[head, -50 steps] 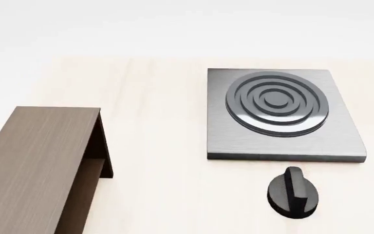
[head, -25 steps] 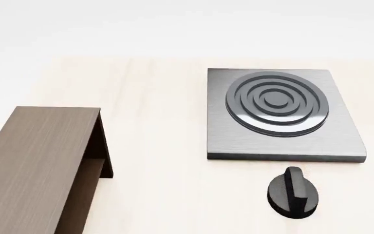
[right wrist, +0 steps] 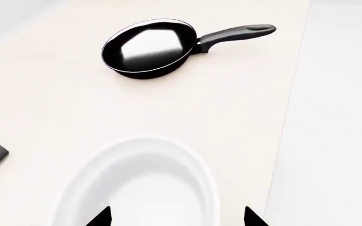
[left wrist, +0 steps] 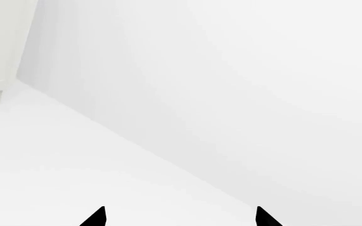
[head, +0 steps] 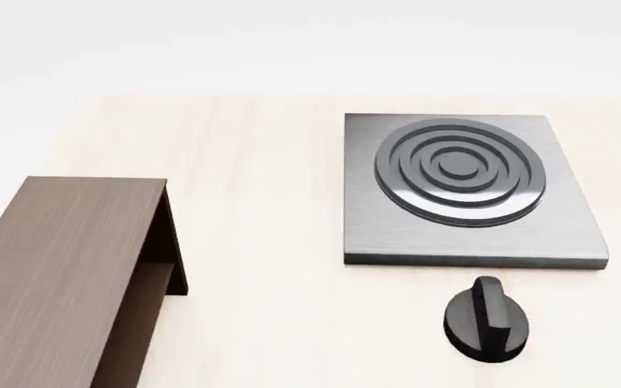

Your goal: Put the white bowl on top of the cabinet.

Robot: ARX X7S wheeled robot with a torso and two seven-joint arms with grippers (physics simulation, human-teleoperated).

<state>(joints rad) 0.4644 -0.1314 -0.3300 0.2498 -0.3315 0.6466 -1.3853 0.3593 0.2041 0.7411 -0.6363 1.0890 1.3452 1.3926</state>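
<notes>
In the head view nothing had changed for the last second, so the task had not started. Our right tool (right wrist: 176,217) hung released over the white bowl (right wrist: 140,188) on the surface (right wrist: 74,117); the left tool (left wrist: 179,217) was released too. The cabinet (head: 62,259) was bare.

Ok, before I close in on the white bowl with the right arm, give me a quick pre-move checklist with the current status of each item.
1. White bowl located: ok, on the table just ahead of the right end effector.
2. Right end effector open: ok, fingertips spread apart, nothing between them.
3. Bowl clear of the frying pan: ok, well apart.
4. Cabinet top free: ok, nothing on the part the head view shows.
5. Left end effector out of the way: ok, open, facing only blank white surfaces.
6. Bowl-to-cabinet path: cannot tell, no view shows both.
</notes>
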